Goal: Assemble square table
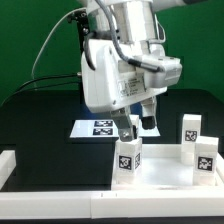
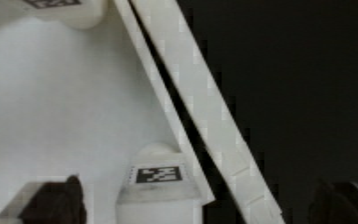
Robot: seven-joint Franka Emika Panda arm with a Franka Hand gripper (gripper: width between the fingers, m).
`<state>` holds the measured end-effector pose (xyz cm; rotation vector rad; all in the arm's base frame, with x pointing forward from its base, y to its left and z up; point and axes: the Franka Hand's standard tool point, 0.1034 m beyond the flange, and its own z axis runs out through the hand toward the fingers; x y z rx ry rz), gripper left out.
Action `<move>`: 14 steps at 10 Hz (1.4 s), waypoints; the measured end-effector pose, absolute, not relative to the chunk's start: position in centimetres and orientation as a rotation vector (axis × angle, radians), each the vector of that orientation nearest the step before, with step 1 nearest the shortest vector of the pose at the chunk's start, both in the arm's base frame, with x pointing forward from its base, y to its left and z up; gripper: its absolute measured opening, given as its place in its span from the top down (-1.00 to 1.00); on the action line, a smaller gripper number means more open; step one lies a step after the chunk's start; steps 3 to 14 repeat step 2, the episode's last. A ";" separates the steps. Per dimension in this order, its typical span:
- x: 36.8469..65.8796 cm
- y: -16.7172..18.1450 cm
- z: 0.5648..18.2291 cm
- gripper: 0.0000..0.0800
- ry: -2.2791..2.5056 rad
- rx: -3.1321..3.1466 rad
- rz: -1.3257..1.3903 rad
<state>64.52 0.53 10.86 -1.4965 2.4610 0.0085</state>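
border bar: long white bar [image 1: 8,166] at the exterior view's left edge, lying on the black table [image 1: 40,120]. A second white bar [image 1: 60,190] runs along the front.
table: black surface, green backdrop behind.
marker board: flat white strip with black tags [image 1: 97,127], on the table behind the panel, partly hidden by the arm.
arm: white robot arm [image 1: 115,60] comes down from the top centre, cables trailing to the exterior view's left.
gripper: gripper [image 1: 136,128] hangs just above the centre leg, jaws spread wide, nothing between them. In the wrist view the two dark fingertips [image 2: 48,203] sit far apart at the frame corners, with the leg's tagged top in the gap. Contact with the leg: can't tell, looks clear.
centre leg: stubby white leg [image 1: 127,158] upright on the panel, tag facing the camera, directly below the gripper. Wrist view shows its tagged top [image 2: 160,176] close beside the panel's raised rim [image 2: 194,120].
panel: white square panel [image 1: 160,175] lying flat in the front right of the exterior view; carries all four visible legs. Corner sockets not discernible.
right legs: two more tagged legs upright at the exterior view's right, one further back [image 1: 190,130], one nearer [image 1: 205,158], just beside each other, well apart from the centre leg.
fourth leg: a tagged white piece [image 2: 60,5] at the wrist view's edge, cropped; can't tell which leg.
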 end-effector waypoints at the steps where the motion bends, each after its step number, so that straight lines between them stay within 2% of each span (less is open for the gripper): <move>1: 64.4 0.5 10.5 -0.61 2.463 -1.502 0.010; 14: 64.4 0.5 10.5 -0.61 2.463 -1.503 0.010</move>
